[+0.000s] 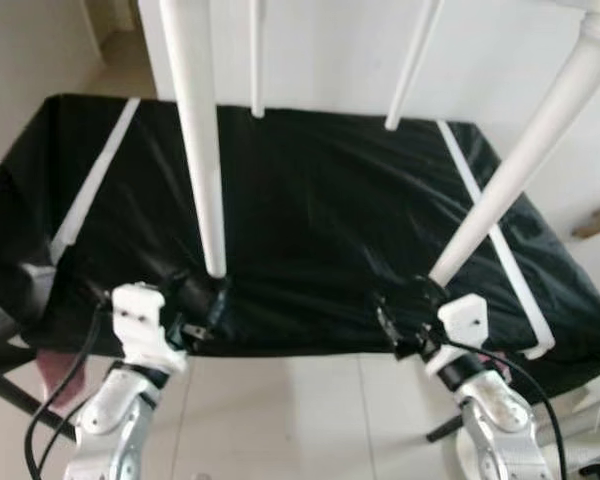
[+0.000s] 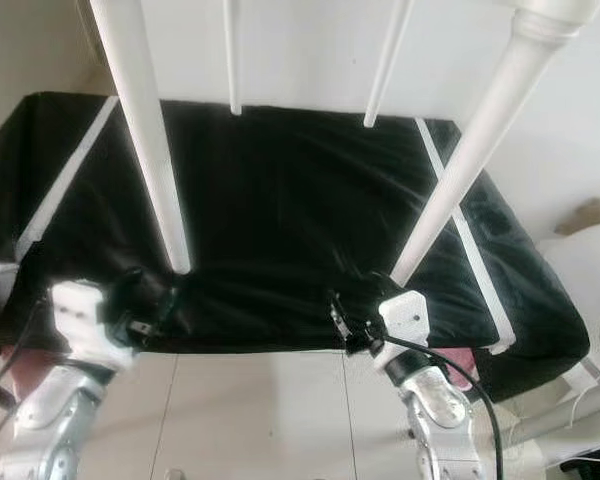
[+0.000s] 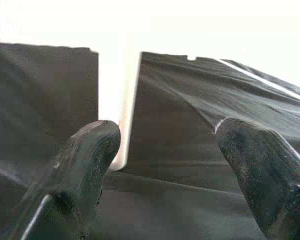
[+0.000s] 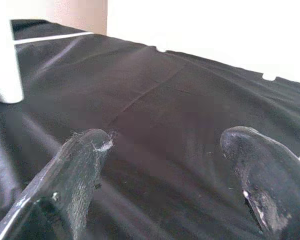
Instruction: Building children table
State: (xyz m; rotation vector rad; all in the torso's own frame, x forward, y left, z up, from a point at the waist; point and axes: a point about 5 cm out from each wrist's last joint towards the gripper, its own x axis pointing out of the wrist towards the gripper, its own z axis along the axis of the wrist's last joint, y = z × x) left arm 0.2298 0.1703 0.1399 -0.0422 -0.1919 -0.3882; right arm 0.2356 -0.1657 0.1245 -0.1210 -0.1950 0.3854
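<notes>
Flanking white table legs (image 1: 202, 150) over black sheet (image 1: 310, 220), left gripper (image 3: 165, 165) and right gripper (image 4: 170, 165), jaws apart.

Head views: bright daylight, source beyond the far side of the table. Wall behind is near white. The black cover (image 1: 320, 210) shows soft grey sheen on its folds, detail crushed in the darkest parts. White table legs (image 1: 202, 140) close to clipping, edges soft. Overall mild blur; straight legs lean outward toward the frame sides.

Left wrist view: upper band fully blown out; near fingers (image 3: 85, 165) dark and out of focus.

Right wrist view: same overexposed top, fingers (image 4: 75, 175) blurred, cloth mid-grey with low contrast.
</notes>
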